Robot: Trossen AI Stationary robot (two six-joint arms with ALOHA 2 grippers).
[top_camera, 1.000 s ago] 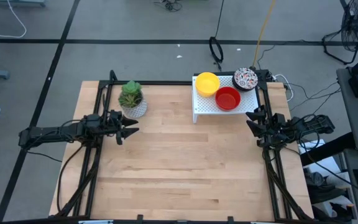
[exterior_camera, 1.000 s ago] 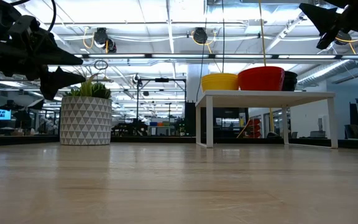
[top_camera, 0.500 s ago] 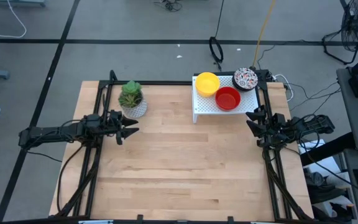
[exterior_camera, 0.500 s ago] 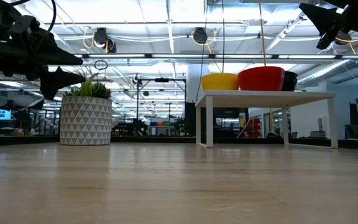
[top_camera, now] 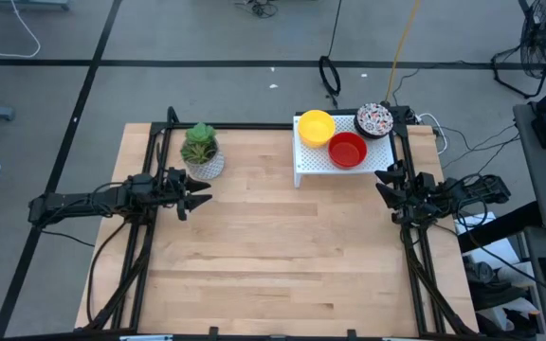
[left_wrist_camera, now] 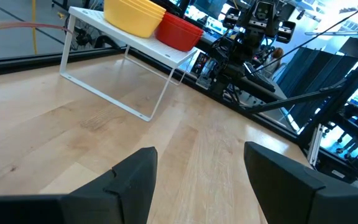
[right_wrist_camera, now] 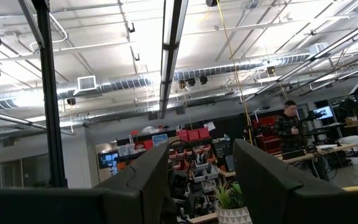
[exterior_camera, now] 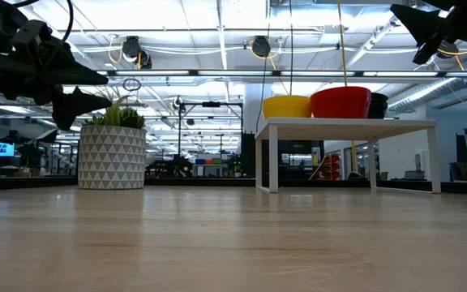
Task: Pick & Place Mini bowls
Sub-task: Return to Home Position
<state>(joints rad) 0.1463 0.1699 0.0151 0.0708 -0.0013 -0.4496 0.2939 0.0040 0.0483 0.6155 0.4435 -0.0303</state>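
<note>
1. Jaws, left gripper (left_wrist_camera: 197, 157): fingers apart, nothing between them, and bare wood shows through the gap. It is parked at centre-left of the high view, just below the potted plant (top_camera: 200, 150), pointing toward frame centre. This is judged a rest pose, since no bowl lies near it.
2. Jaws, right gripper (right_wrist_camera: 201, 155): fingers apart and empty, with the potted plant and the room beyond showing between them. It sits at the table's right edge in the high view, just below the white shelf (top_camera: 309, 168) and clear of it.
3. Yellow bowl stack (top_camera: 317, 126): on the shelf's upper left, nested to save room.
4. Red bowl stack (top_camera: 347, 150): just beside the yellow stack, to its lower right, grouped by colour.
5. Speckled bowl (top_camera: 374, 118): at the shelf's upper-right corner. Whether others nest beneath it cannot be told.
6. Shelf: stands at the upper right of the wooden table (top_camera: 273, 256) and holds every bowl in view.
7. Table: carries no bowl. Sorting is judged complete, with the arms at rest.
8. Plant: at the table's upper left, not part of the job.
</note>
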